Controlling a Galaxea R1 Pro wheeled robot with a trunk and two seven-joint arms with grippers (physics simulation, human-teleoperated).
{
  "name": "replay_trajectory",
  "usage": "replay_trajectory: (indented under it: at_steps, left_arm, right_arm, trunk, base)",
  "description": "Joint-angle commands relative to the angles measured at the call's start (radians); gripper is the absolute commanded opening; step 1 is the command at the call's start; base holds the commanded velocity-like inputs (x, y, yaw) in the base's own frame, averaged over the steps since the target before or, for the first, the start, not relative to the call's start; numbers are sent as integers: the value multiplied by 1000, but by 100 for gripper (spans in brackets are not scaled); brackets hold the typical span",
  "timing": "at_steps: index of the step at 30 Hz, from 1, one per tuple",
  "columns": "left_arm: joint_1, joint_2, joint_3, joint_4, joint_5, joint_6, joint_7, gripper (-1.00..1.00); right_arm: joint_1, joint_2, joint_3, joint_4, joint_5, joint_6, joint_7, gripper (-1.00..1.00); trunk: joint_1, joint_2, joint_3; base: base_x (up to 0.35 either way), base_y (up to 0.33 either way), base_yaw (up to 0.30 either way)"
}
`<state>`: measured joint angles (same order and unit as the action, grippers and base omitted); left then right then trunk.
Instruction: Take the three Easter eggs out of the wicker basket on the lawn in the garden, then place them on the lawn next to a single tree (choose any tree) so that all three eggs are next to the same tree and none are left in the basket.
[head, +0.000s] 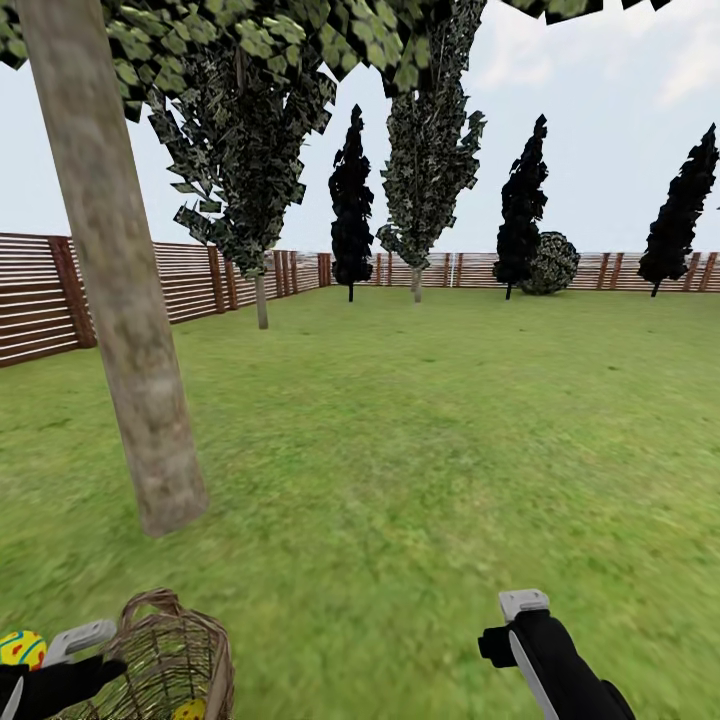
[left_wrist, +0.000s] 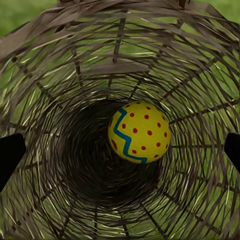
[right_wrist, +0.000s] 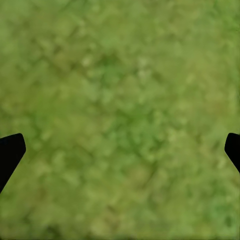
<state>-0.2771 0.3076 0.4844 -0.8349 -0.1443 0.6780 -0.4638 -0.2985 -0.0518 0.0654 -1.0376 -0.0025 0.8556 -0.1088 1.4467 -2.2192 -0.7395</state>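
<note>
Fig.: L gripper (left_wrist: 120, 150) w/ jaws apart, aimed into wicker basket (head: 185, 655) at near left, lined up on the egg inside (left_wrist: 139, 133). Second egg (head: 22, 649) lies left of basket. Tree (head: 120, 300) just beyond. R gripper (right_wrist: 120, 150) spread, idle over grass.

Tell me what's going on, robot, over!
Left gripper open, looking down into the wicker basket. Right gripper open over bare lawn. One Easter egg in the basket bottom, another beside it. Nothing blocking.
</note>
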Motion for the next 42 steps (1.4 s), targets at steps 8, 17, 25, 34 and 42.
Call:
replay_trajectory:
  at_steps: [8,17,25,34,42]
  left_arm:
    - [-1,-2,3,-1,-9,3,5,100]
    - [-1,-14,3,-2,-9,-3,5,100]
    - [-7,-3,-23,-38,38,-34,-26,100]
    - [-11,-54,-20,-47,92,-83,-27,100]
    - [-11,-84,-21,-46,139,-127,-25,100]
  right_arm:
    - [-1,-1,4,-1,-1,5,-5,100]
    - [-1,-2,6,-5,-1,-2,-1,100]
    - [-46,11,35,-50,2,-47,28,100]
    - [-51,38,54,-101,1,-98,29,100]
    - [-51,38,54,-146,-1,-143,33,100]
  trunk:
    - [31,-57,-26]
    - [38,-71,-33]
    - [38,-71,-33]
    - [38,-71,-33]
    - [38,-71,-33]
  base:
    - [0,0,0]
    - [0,0,0]
    - [0,0,0]
    - [0,0,0]
    - [0,0,0]
